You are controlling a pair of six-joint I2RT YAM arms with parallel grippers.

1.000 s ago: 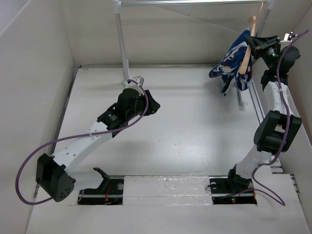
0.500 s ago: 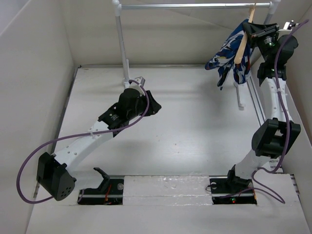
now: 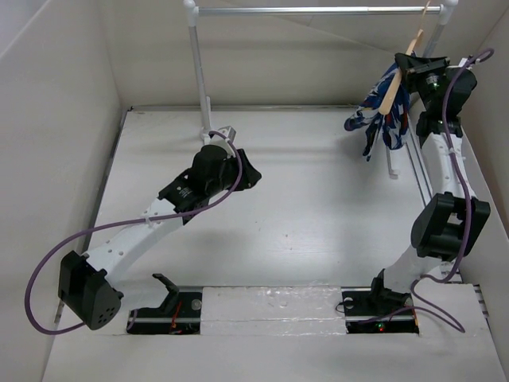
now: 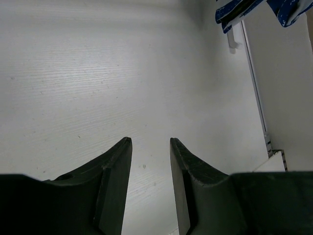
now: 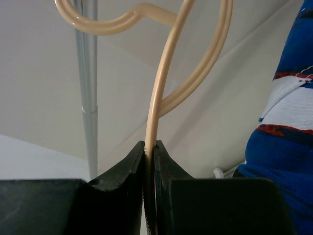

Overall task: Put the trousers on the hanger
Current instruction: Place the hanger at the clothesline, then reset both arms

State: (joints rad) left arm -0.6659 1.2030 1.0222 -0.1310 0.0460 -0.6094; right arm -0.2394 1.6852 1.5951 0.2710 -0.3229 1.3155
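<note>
The pale tan hanger (image 3: 396, 77) hangs tilted at the far right, its hook up by the grey rail (image 3: 318, 10). The blue streaked trousers (image 3: 380, 111) drape over it, clear of the table. My right gripper (image 3: 407, 65) is raised high and shut on the hanger. In the right wrist view its jaws (image 5: 150, 147) pinch the thin hanger (image 5: 161, 93), with the trousers (image 5: 286, 147) at the right edge. My left gripper (image 3: 253, 173) is open and empty well above the table's middle; in its wrist view (image 4: 150, 144) the trousers (image 4: 234, 10) show far off.
The rail stands on white posts (image 3: 197, 60) at the back, with a white foot (image 3: 391, 163) under the trousers. White walls enclose the table (image 3: 318, 207) on three sides. A metal strip (image 3: 421, 171) runs along the right edge.
My right gripper has turned the hanger and trousers slightly, staying almost in place. The left arm has not moved.
</note>
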